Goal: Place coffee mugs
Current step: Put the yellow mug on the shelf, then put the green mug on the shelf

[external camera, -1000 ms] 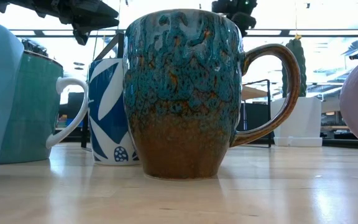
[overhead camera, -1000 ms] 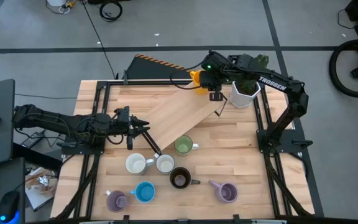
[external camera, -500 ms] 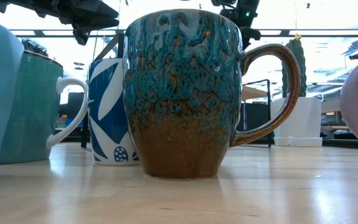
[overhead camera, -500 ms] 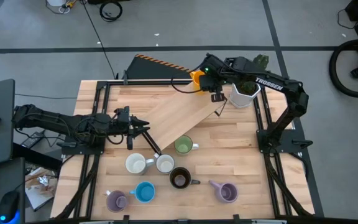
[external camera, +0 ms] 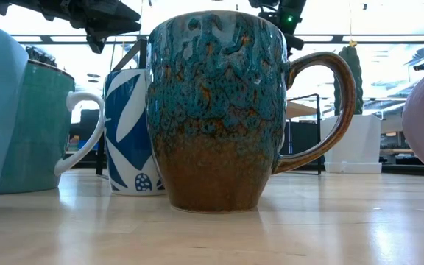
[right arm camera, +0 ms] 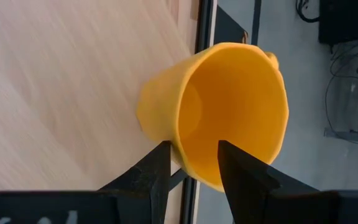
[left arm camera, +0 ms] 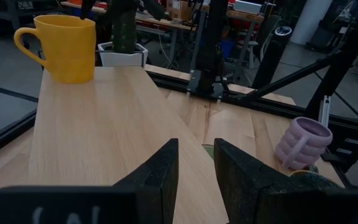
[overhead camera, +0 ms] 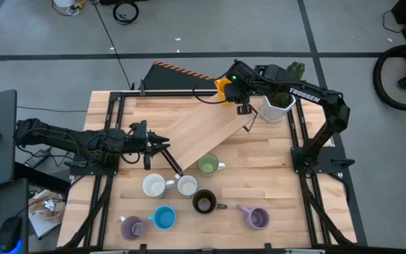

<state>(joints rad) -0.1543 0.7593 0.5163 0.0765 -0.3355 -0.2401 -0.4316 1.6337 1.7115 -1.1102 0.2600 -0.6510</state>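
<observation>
An orange mug [overhead camera: 221, 87] stands upright on the far end of a slanted wooden board [overhead camera: 206, 127]; it also shows in the left wrist view [left arm camera: 64, 46]. My right gripper [right arm camera: 192, 152] is open over it, one finger inside the rim and one outside, with space around the wall. My left gripper [overhead camera: 166, 144] hovers open at the board's near left end [left arm camera: 104, 143]. Seven other mugs stand on the near table: green [overhead camera: 207, 166], two white [overhead camera: 154, 186] [overhead camera: 187, 185], dark brown [overhead camera: 204, 203], blue [overhead camera: 164, 217] and two purple [overhead camera: 132, 227] [overhead camera: 258, 218].
A white angular pot with a cactus [overhead camera: 277, 106] stands just right of the orange mug, close to my right arm. A black frame [overhead camera: 298, 141] borders the table on both sides. The dark brown mug [external camera: 212, 110] fills the low view.
My right gripper has come down a little over the orange mug, which stays on the board. My left arm has kept still.
</observation>
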